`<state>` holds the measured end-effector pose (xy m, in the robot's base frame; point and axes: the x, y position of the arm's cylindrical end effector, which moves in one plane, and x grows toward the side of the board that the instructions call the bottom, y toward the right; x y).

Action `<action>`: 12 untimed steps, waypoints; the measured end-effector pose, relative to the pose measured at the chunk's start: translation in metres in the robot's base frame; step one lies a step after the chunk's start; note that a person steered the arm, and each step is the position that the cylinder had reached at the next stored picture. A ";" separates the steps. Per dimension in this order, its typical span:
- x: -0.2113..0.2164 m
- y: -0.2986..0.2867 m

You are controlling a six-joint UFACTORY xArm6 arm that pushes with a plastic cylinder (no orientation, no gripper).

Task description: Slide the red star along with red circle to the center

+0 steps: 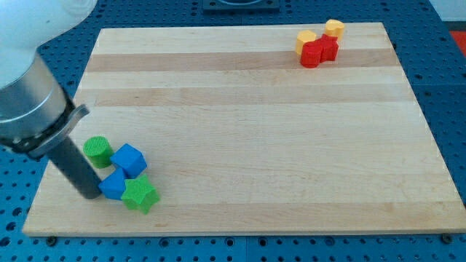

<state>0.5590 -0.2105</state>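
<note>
My tip rests on the wooden board near its lower-left corner; being a plain rod, it has no jaws to open and holds nothing. Just to the tip's right, and apparently touching it, lies a small blue block (shape unclear). Past this, slightly lower, sits the green star, against the blue block. Up and to the right of the tip stands a blue cube; directly above the tip, beside the rod, a green cylinder.

Far up and to the right of the tip, well apart from it near the board's top-right corner, lie the task blocks. The red star and red circle touch side by side, the pair's long axis running roughly left–right; both are uniformly red, and the star's points cannot be told. Behind them sit two yellow blocks.
</note>
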 end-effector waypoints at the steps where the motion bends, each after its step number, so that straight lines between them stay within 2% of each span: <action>1: -0.021 0.025; 4: -0.031 0.039; 6: -0.030 -0.038; 7: -0.007 -0.047; 8: 0.028 -0.034; 9: 0.028 -0.032; 11: 0.034 0.022; 12: 0.027 0.022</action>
<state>0.5856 -0.1887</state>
